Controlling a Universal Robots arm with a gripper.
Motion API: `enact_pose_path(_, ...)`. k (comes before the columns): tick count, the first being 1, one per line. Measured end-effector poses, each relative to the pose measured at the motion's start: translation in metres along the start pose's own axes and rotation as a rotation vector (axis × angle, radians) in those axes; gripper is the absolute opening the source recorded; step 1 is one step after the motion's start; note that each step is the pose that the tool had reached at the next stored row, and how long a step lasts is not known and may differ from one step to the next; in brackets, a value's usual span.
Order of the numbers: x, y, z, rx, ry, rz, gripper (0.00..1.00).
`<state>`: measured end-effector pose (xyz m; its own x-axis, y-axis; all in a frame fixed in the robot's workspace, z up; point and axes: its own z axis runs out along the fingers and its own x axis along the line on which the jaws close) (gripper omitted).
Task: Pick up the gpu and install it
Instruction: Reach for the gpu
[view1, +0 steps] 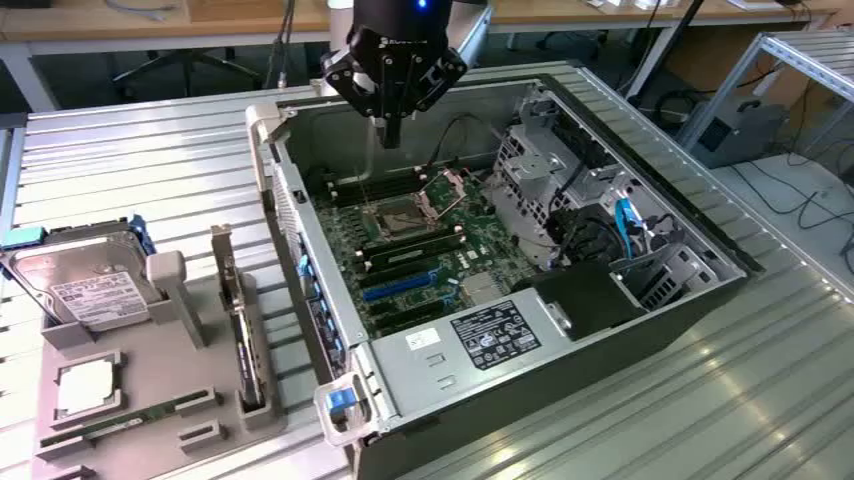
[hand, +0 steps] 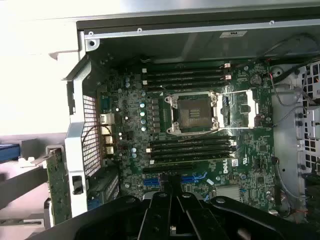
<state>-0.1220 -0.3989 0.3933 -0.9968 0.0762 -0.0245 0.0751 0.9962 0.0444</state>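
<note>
On the ribbed silver metal tabletop (view1: 134, 160), a large open grey steel computer case (view1: 310, 290) lies on its side. Its green motherboard (view1: 414, 250) is exposed and the blue expansion slot (view1: 396, 290) is bare. Judged: task not begun, pick-up and install both left. Beside the case, on a grey plastic parts tray (view1: 174, 360), the gpu (view1: 244, 330) stands on edge, untouched: a thin dark card, silver bracket at the far end. The black robot claw (view1: 390, 128) hangs over the case, fingers pressed together, gripping nothing.
</note>
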Motion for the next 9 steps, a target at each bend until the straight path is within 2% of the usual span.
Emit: enact_pose_path(9,0.0000,0.0000,0.0000,0.0000,0.0000,0.000,0.11)
